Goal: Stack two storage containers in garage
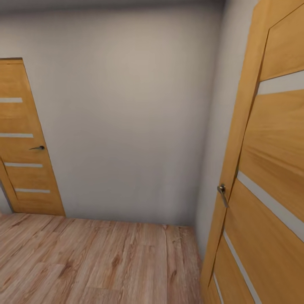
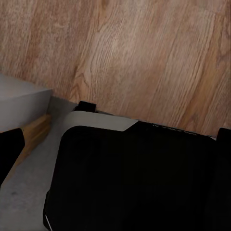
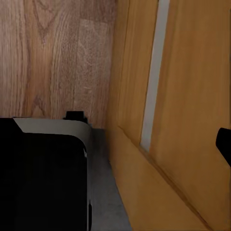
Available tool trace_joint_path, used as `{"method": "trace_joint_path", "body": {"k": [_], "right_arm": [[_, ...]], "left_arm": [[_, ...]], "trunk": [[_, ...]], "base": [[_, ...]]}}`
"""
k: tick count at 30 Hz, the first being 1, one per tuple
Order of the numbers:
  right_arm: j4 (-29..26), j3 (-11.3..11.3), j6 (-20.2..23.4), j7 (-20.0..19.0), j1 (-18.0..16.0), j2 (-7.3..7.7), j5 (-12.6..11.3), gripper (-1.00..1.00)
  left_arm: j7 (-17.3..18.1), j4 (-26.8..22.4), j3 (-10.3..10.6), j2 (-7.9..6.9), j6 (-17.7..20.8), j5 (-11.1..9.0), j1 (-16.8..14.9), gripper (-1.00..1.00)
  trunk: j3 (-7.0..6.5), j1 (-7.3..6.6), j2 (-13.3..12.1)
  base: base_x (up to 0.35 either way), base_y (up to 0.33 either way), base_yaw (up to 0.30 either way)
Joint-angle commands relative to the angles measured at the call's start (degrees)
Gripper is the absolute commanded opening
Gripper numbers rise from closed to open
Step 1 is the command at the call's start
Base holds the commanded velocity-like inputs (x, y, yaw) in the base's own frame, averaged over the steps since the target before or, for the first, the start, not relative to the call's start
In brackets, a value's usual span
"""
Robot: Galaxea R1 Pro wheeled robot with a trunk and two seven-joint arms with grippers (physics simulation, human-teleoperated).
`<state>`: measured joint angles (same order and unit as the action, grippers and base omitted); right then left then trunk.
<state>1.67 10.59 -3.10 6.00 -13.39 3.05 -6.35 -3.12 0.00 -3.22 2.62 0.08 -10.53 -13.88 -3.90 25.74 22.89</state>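
The two storage containers are out of view, and so is the garage. The head view looks at a plain grey wall (image 1: 126,114) over light wood-plank flooring (image 1: 93,257). In the left wrist view my left gripper (image 2: 115,151) hangs over the robot's black base (image 2: 134,183), with dark fingertips (image 2: 9,154) at the frame's edges, wide apart and empty. In the right wrist view my right gripper (image 3: 115,144) shows one dark fingertip (image 3: 224,144) at the edge, with nothing between the fingers.
An orange wood door (image 1: 270,177) with a metal handle (image 1: 222,192) stands very close on the right. A second, similar door (image 1: 23,143) sits in the far wall at the left. The black base (image 3: 43,178) nearly touches the right door's lower panel (image 3: 183,120).
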Motion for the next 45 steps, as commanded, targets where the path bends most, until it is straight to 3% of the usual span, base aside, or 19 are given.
{"method": "trace_joint_path", "body": {"k": [1,39,45], "right_arm": [[0.2,0.5,-0.3,0.0,-0.1,0.0,-0.6,1.0],[0.2,0.6,-0.2,-0.1,-0.1,-0.32,-0.5,1.0],[0.2,0.6,-0.3,-0.1,-0.1,-0.58,1.7,1.0]], "left_arm": [[-0.1,0.0,-0.3,0.02,0.0,-0.2,0.0,1.0],[-0.1,0.0,-0.3,0.02,0.0,-0.2,0.0,1.0],[-0.1,0.0,-0.3,0.02,0.0,-0.2,0.0,1.0]], "trunk": [[0.02,0.05,0.0],[0.02,0.05,0.0],[0.02,0.05,0.0]], "base": [[0.251,0.0,0.0],[0.21,0.0,0.0],[0.187,0.0,0.047]]}}
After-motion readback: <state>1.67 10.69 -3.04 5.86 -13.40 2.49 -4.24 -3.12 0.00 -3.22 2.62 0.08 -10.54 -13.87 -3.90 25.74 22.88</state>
